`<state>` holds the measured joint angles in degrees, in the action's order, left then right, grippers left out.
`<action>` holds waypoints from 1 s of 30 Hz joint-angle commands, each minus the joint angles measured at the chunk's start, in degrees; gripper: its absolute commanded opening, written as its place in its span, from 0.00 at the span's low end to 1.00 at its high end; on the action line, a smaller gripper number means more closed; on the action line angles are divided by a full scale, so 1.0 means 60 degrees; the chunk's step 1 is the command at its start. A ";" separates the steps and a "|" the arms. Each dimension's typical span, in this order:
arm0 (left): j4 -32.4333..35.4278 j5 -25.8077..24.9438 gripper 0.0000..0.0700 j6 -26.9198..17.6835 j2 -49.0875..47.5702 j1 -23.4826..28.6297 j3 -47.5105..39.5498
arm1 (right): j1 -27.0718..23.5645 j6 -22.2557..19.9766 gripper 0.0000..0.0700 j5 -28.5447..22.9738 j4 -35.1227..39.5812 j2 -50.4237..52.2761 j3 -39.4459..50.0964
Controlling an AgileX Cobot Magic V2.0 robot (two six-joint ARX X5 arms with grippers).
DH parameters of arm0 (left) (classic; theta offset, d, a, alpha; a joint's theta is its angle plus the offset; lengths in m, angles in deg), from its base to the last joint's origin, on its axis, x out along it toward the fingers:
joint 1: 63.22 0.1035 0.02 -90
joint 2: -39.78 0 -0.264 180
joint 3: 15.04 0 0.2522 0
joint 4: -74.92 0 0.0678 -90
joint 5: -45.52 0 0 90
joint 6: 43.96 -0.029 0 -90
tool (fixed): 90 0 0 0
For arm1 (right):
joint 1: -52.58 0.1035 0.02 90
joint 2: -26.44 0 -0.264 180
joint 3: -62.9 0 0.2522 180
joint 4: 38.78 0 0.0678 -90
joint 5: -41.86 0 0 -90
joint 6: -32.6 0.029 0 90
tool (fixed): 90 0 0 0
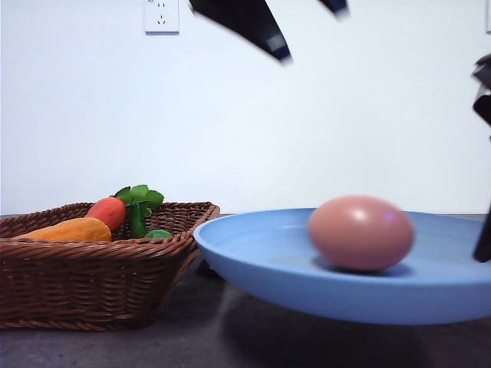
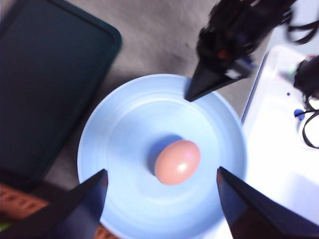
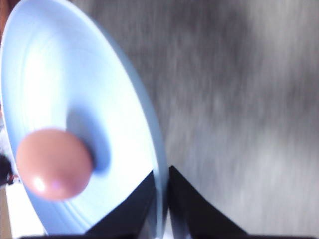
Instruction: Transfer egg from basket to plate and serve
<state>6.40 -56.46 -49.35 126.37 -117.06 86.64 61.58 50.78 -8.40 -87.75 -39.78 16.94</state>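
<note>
The pinkish-brown egg [image 1: 360, 232] [image 2: 177, 162] [image 3: 54, 164] lies in the middle of the light blue plate [image 1: 261, 253] [image 2: 119, 124] [image 3: 60, 74]. In the front view the plate hangs tilted a little above the table, to the right of the wicker basket [image 1: 92, 268]. My right gripper [image 3: 162, 179] [image 2: 192, 94] [image 1: 483, 234] is shut on the plate's rim. High above the egg, my left gripper [image 2: 162, 172] [image 1: 311, 31] is open with nothing between its fingers.
In the basket lie an orange-yellow vegetable [image 1: 65, 228], a red piece [image 1: 107, 211] and green leaves [image 1: 140, 198]. A flat black tray [image 2: 50, 84] lies on the grey table beside the plate. A white surface with cables [image 2: 284, 149] borders the plate's other side.
</note>
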 commanded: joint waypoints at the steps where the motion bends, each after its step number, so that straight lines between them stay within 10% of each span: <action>1: -0.0124 0.0005 0.63 0.0011 -0.0221 0.0043 0.0171 | -0.0062 -0.0060 0.00 0.0127 0.0356 -0.0393 -0.0071; 30: -0.1517 0.0012 0.63 -0.0239 -0.3950 0.1490 0.0171 | -0.1333 -0.0575 0.00 -0.0195 0.0485 -0.7057 -0.6197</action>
<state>-3.04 -56.43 -50.06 102.24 -107.86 86.64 53.28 47.78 -10.08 -84.75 -80.94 -18.95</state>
